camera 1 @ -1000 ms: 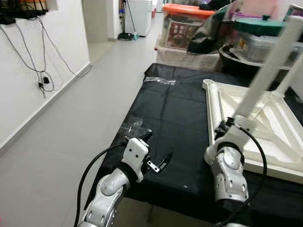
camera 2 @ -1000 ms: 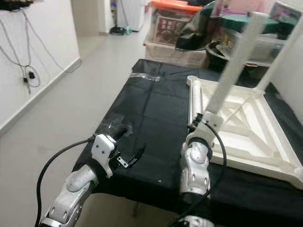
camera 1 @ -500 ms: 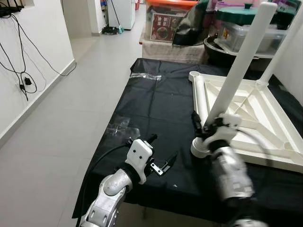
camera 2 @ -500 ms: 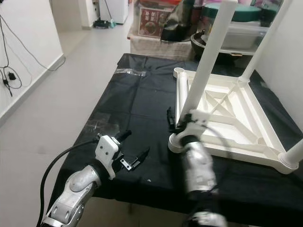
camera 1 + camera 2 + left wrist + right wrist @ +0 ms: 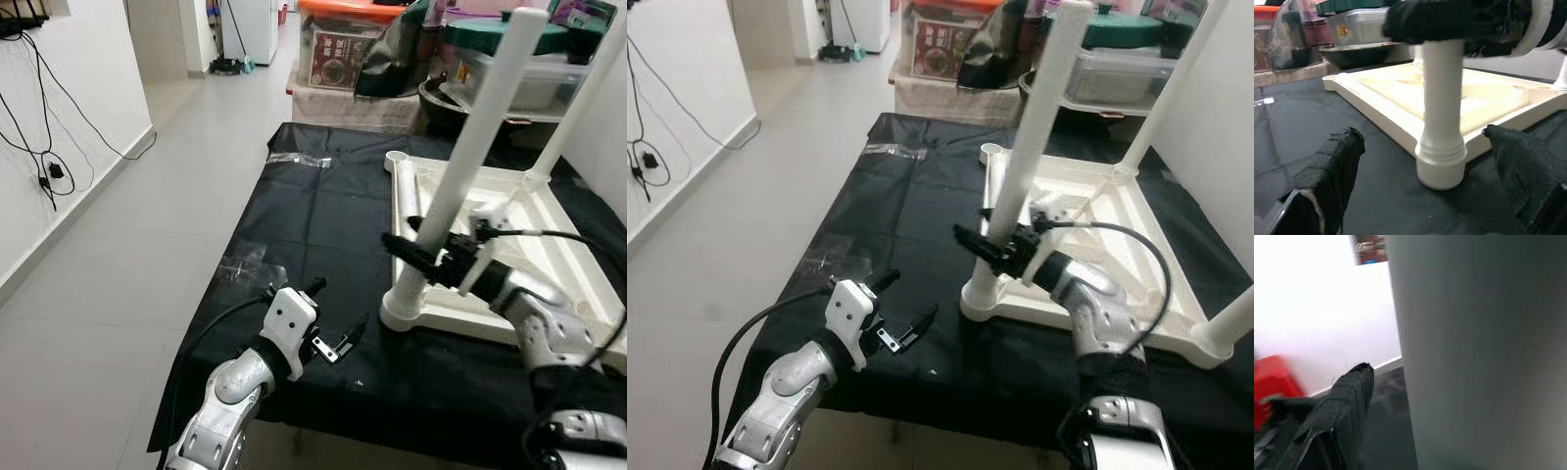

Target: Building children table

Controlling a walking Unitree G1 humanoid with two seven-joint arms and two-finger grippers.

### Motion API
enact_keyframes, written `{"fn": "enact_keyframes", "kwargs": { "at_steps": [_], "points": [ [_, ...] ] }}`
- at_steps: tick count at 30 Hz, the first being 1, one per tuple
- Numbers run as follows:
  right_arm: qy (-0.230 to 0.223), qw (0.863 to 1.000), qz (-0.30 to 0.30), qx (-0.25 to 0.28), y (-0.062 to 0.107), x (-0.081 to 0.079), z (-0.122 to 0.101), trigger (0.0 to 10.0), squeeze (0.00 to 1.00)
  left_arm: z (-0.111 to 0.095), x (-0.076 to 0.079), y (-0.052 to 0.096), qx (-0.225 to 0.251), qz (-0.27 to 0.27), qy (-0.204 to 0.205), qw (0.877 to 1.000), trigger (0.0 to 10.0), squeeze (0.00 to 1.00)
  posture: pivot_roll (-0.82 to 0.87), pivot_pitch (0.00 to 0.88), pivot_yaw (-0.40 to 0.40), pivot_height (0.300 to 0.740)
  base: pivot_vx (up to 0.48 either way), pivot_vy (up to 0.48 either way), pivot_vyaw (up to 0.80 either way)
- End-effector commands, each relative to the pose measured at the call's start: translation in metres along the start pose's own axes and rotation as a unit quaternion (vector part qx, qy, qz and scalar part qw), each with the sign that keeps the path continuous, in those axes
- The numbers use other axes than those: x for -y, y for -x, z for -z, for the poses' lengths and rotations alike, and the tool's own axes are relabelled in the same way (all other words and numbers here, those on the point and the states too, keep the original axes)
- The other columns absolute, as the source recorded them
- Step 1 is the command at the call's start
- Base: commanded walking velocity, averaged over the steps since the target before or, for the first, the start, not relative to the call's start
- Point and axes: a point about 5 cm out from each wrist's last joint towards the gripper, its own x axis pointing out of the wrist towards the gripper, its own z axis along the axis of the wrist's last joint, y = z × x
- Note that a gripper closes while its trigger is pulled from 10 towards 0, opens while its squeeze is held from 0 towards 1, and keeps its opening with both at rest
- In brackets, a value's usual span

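Table top, white and upside down, lies right of centre in the left eye view on a black cloth, with the near leg rising from its lower-left corner socket. The right gripper is open around that leg low on the shaft, one finger beside the pale tube in its wrist view. The left gripper, lower centre, hovers over the cloth with fingers spread, holding nothing, facing the socket. To seat the leg well, I judge the right arm should keep the shaft upright and press or twist straight down, while the left steadies the frame near the corner.
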Motion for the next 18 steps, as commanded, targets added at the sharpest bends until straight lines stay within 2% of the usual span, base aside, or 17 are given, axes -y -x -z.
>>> {"fn": "enact_keyframes", "kwargs": {
  "at_steps": [1, 2, 3, 4, 5, 9, 10, 11, 12, 13, 14, 15, 18],
  "points": [
    [-0.005, 0.999, -0.041, -0.018, -0.008, -0.008, 0.009, 10.0, 0.00, 0.003, 0.002, -0.001, -0.010, 0.007, -0.002, 1.000, 10.0, 0.00, 0.12, 0.000, -0.096, 0.740, 0.000, 0.000, 0.00],
    [-0.004, 0.997, -0.062, -0.035, -0.013, -0.010, 0.015, 6.7, 0.00, 0.004, 0.002, -0.001, -0.010, 0.008, -0.002, 1.000, 10.0, 0.00, 0.13, 0.000, -0.099, 0.740, 0.000, 0.000, 0.00],
    [-0.004, 0.997, -0.062, -0.035, -0.013, -0.010, 0.015, 6.7, 0.00, 0.004, 0.002, -0.001, -0.010, 0.008, -0.002, 1.000, 10.0, 0.00, 0.13, 0.000, -0.099, 0.740, 0.000, 0.000, 0.00],
    [-0.004, 0.996, -0.074, -0.045, -0.015, -0.012, 0.018, 0.0, 0.00, 0.004, 0.002, -0.001, -0.011, 0.008, -0.002, 1.000, 10.0, 0.00, 0.13, 0.000, -0.099, 0.740, 0.000, 0.000, 0.00],
    [-0.009, 0.995, -0.086, -0.053, -0.017, -0.016, 0.022, 0.0, 0.00, 0.004, 0.003, 0.000, -0.011, 0.008, -0.002, 1.000, 10.0, 0.00, 0.13, 0.000, -0.100, 0.740, 0.000, 0.000, 0.00],
    [-0.002, 0.998, -0.050, -0.044, -0.021, -0.016, 0.026, 0.0, 0.00, 0.004, 0.003, 0.001, -0.013, 0.008, -0.002, 1.000, 10.0, 0.00, 0.12, 0.000, -0.093, 0.740, 0.000, 0.000, 0.00],
    [0.017, 0.999, 0.009, -0.028, -0.021, -0.012, 0.026, 0.0, 0.00, 0.005, 0.003, 0.001, -0.014, 0.009, -0.001, 1.000, 10.0, 0.00, 0.12, 0.000, -0.093, 0.740, 0.000, 0.000, 0.00],
    [0.017, 0.999, 0.009, -0.028, -0.021, -0.012, 0.026, 0.0, 0.00, 0.005, 0.003, 0.001, -0.014, 0.009, -0.001, 1.000, 10.0, 0.00, 0.12, 0.000, -0.093, 0.740, 0.000, 0.000, 0.00],
    [0.021, 0.992, 0.120, 0.015, -0.019, -0.001, 0.021, 0.0, 0.00, 0.005, 0.003, 0.001, -0.016, 0.010, 0.000, 1.000, 10.0, 0.00, 0.11, 0.000, -0.089, 0.740, 0.000, 0.000, 0.00],
    [0.016, 0.979, 0.196, 0.045, -0.015, 0.007, 0.018, 0.0, 0.00, 0.006, 0.003, 0.001, -0.017, 0.010, 0.001, 1.000, 10.0, 0.00, 0.11, 0.000, -0.089, 0.740, 0.000, 0.000, 0.00],
    [0.016, 0.979, 0.196, 0.045, -0.015, 0.007, 0.018, 0.0, 0.00, 0.006, 0.003, 0.001, -0.017, 0.010, 0.001, 1.000, 10.0, 0.00, 0.11, 0.000, -0.089, 0.740, 0.000, 0.000, 0.00],
    [0.000, 0.962, 0.266, 0.069, -0.010, 0.012, 0.017, 0.0, 0.00, 0.006, 0.003, 0.002, -0.018, 0.010, 0.002, 1.000, 10.0, 0.00, 0.10, 0.000, -0.079, 0.740, 0.000, 0.000, 0.00],
    [0.000, 0.962, 0.266, 0.069, -0.010, 0.012, 0.017, 0.0, 0.00, 0.006, 0.003, 0.002, -0.018, 0.010, 0.002, 1.000, 10.0, 0.00, 0.10, 0.000, -0.079, 0.740, 0.000, 0.000, 0.00]
  ]
}}
